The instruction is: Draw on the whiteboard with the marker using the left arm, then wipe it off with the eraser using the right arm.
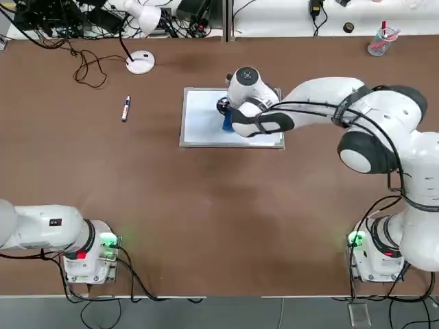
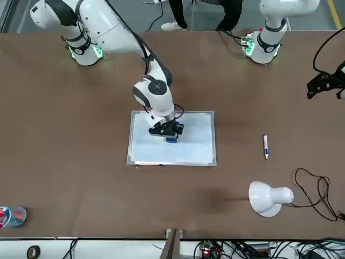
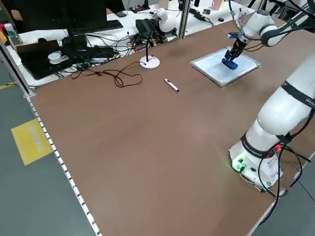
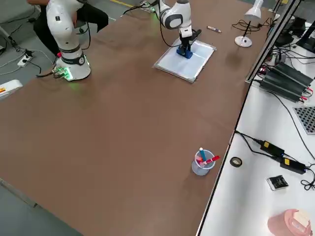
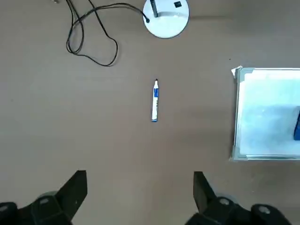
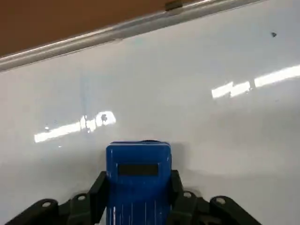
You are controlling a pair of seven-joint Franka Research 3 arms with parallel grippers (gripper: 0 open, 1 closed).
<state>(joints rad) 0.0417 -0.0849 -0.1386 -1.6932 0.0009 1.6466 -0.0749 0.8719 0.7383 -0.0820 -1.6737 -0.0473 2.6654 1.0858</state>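
Observation:
The whiteboard (image 1: 202, 118) (image 2: 191, 141) (image 3: 215, 66) (image 4: 197, 59) lies flat at the middle of the table. My right gripper (image 1: 225, 122) (image 2: 168, 133) (image 6: 138, 197) is shut on the blue eraser (image 6: 138, 176) (image 2: 171, 139) (image 3: 229, 62) (image 4: 185, 52), pressing it down on the whiteboard (image 6: 197, 103). The marker (image 1: 125, 108) (image 2: 265, 146) (image 5: 154, 101) (image 3: 171, 85) lies on the table to the left of the board. My left gripper (image 5: 139, 192) hovers open high above the table, apart from the marker; the left arm (image 1: 41, 226) is pulled back by its base.
A white desk lamp (image 1: 140, 62) (image 2: 268, 198) with a black cable (image 1: 89, 68) stands at the far left. A clear cup (image 1: 381, 41) (image 4: 202, 162) with red items sits at the far right. Cables and gear (image 1: 82, 20) crowd the bench beyond the table.

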